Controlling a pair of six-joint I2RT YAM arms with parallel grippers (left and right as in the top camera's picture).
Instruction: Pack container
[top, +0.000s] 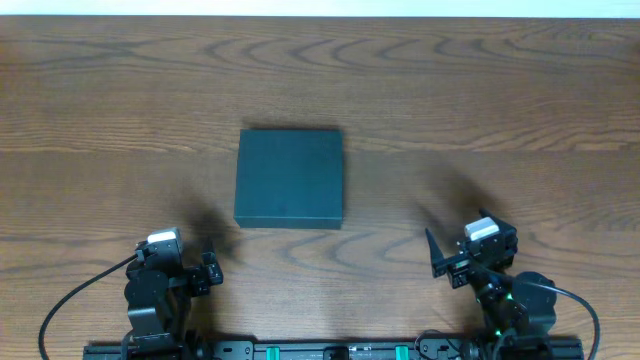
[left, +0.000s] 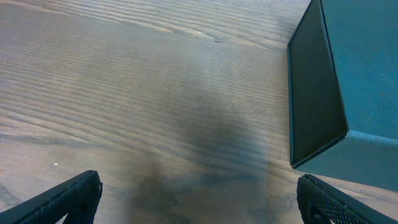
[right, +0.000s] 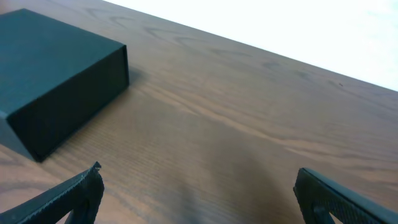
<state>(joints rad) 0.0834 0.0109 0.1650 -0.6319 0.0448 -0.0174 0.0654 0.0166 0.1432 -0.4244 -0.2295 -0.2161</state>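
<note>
The container (top: 289, 178) is a dark teal-black rectangular box, lid shut, lying flat at the middle of the wooden table. It shows at the upper right of the left wrist view (left: 348, 74) and at the upper left of the right wrist view (right: 56, 68). My left gripper (top: 190, 268) is open and empty near the front edge, left of and nearer than the box; its fingers show in its wrist view (left: 199, 198). My right gripper (top: 462, 255) is open and empty near the front edge, right of the box, fingers spread wide (right: 198, 196).
The wooden table (top: 500, 110) reaches to a white band at the far edge. Black cables loop from both wrists out to the sides and down to the front edge (top: 320, 350).
</note>
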